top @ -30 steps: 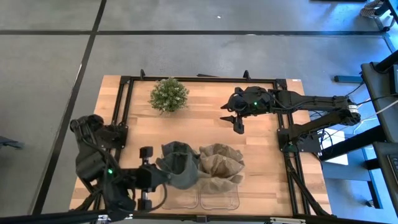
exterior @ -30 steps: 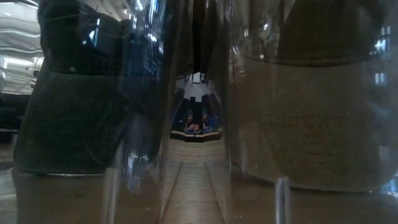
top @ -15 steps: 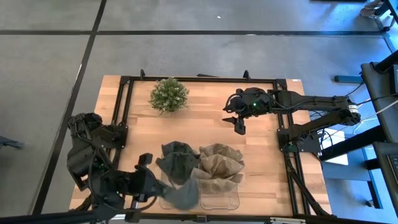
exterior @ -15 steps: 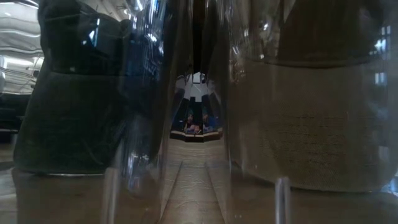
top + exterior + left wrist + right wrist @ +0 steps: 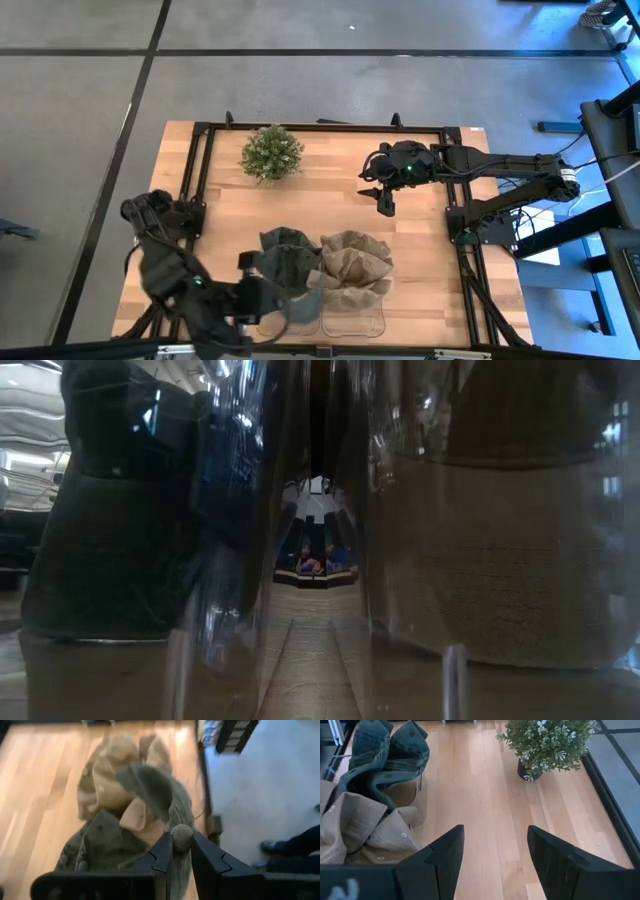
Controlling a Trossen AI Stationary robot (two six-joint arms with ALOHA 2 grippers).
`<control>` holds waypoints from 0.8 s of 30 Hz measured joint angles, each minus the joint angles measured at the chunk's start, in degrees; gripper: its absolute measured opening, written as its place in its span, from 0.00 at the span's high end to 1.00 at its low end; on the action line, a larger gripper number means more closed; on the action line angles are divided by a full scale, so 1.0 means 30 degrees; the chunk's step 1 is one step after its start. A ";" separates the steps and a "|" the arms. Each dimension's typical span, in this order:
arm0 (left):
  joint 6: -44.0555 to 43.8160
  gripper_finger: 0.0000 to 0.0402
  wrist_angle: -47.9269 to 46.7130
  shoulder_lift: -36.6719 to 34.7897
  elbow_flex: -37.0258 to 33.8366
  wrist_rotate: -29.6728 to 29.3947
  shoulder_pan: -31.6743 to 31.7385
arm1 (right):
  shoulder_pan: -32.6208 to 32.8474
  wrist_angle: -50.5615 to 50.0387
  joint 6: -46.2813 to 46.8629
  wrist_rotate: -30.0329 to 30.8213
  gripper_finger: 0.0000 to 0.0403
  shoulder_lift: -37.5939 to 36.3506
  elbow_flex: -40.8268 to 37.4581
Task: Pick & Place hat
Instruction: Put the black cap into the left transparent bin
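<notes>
A grey-green hat [image 5: 285, 262] sits over a clear stand [image 5: 300, 322] near the table's near edge, and a tan hat [image 5: 355, 265] sits on the stand beside it, to its right. The low view looks through both stands, with the grey-green hat [image 5: 110, 520] and the tan hat [image 5: 500, 550] draped over them. My left gripper [image 5: 262, 295] is at the grey-green hat's near-left side, shut on another grey-green hat. My right gripper [image 5: 383, 203] hangs open over bare wood far from the hats, which show as grey-green hat [image 5: 385, 750] and tan hat [image 5: 355, 825] in its wrist view. My left gripper [image 5: 181, 847] pinches this second grey-green hat between its two fingers, right at a small round knob [image 5: 181, 836] on its top. It comes in from the table's near-left. The held hat is wholly off the stands; the other grey-green hat stays on its stand.
A small potted plant [image 5: 271, 152] stands at the far left of the table, also seen as the plant [image 5: 547, 742] in the right wrist view. A black frame [image 5: 205, 130] runs around the work area. Bare wood lies between the plant, the right gripper and the hats.
My left gripper, shut on a second grey-green hat, swung toward the near edge and carried it through the air, then moved back right, toward the hats on the stands. The hats on the stands stayed there. The right gripper kept almost still.
</notes>
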 joint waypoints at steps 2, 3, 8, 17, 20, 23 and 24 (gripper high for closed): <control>-0.0280 0.90 -0.0685 0.0452 0.0000 0.0540 0.0301 | 0.0001 0.0003 -0.0015 -0.0002 0.46 0.0000 0.0000; -0.0422 0.90 -0.1018 0.0621 0.0000 0.0966 0.0458 | 0.0000 0.0003 -0.0015 0.0000 0.46 0.0000 0.0000; -0.0654 0.90 -0.1813 0.1193 0.0000 0.2737 0.1096 | 0.0000 0.0011 -0.0029 0.0000 0.46 0.0000 0.0000; -0.0657 0.90 -0.2845 0.0826 0.0007 0.4056 0.1513 | 0.0002 -0.0004 -0.0138 0.0000 0.46 0.0000 0.0000; -0.0641 0.90 -0.2982 0.0564 0.0015 0.4019 0.1500 | 0.0000 -0.0004 -0.0171 -0.0003 0.46 0.0000 0.0000; -0.0532 0.90 -0.3004 0.0072 0.0015 0.4262 0.1500 | 0.0007 -0.0011 -0.0182 0.0000 0.46 -0.0001 0.0000; -0.0637 0.90 -0.3020 -0.0160 0.0015 0.4367 0.1500 | 0.0000 -0.0009 -0.0182 -0.0002 0.46 0.0000 0.0000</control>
